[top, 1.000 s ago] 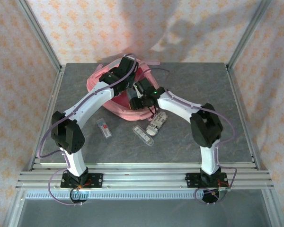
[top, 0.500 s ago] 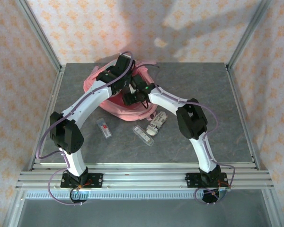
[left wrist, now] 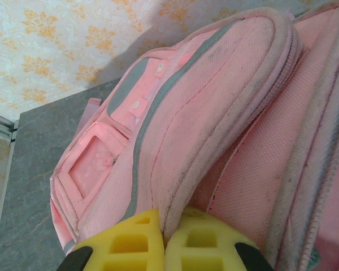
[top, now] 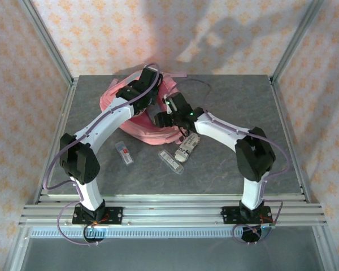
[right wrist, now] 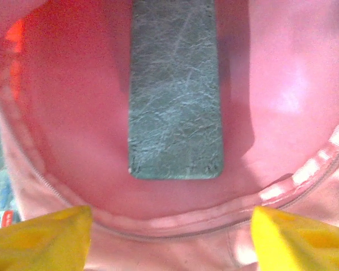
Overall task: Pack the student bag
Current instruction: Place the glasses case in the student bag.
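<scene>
The student bag (top: pixel 147 133) is a pink backpack lying at the back middle of the table, its main pocket open. My left gripper (left wrist: pixel 165 219) (top: pixel 151 96) is shut on the edge of the bag's upper flap (left wrist: pixel 214 101), pinching the piped rim and holding it up. At the mouth of the bag my right gripper (right wrist: pixel 170 219) (top: pixel 159 117) stands open, its yellow fingertips (right wrist: pixel 56 226) wide apart over the zip rim with nothing between them. A flat grey-green rectangular case (right wrist: pixel 175 90) lies inside on the pink lining (right wrist: pixel 282 84).
On the table in front of the bag lie a small clear packet (top: pixel 124 152), a clear plastic case (top: pixel 171 161) and a white printed packet (top: pixel 189 145). Frame posts and patterned walls close in the table's sides and back.
The right arm pushed farther over the bag half a second ago, then drew back to its mouth. The left gripper has kept its hold on the flap.
</scene>
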